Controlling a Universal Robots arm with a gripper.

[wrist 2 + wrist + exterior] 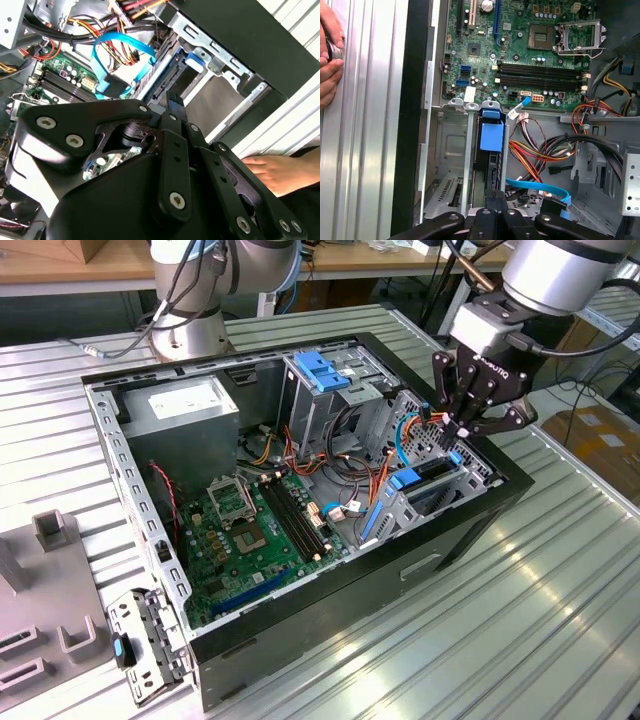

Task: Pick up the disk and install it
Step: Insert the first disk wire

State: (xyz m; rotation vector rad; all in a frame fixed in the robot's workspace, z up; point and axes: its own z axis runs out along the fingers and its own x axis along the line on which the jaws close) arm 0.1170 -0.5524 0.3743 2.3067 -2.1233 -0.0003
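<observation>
The black tool (172, 102) points toward a metal drive cage (225, 75) holding a blue plastic tab (194, 59). A blue flat cable (120, 50) loops beside the drive cage. A person's hand (280, 172) lies on the ribbed counter (300, 20).

an open black computer case (300, 640) lies on a slatted metal table (520, 630). inside, a green motherboard (250, 540) sits beside a grey power supply (185, 410), with orange and red cables (375, 480) nearby. a metal bracket (145, 650) lies just outside the case, near grey fixtures (48, 528).
</observation>
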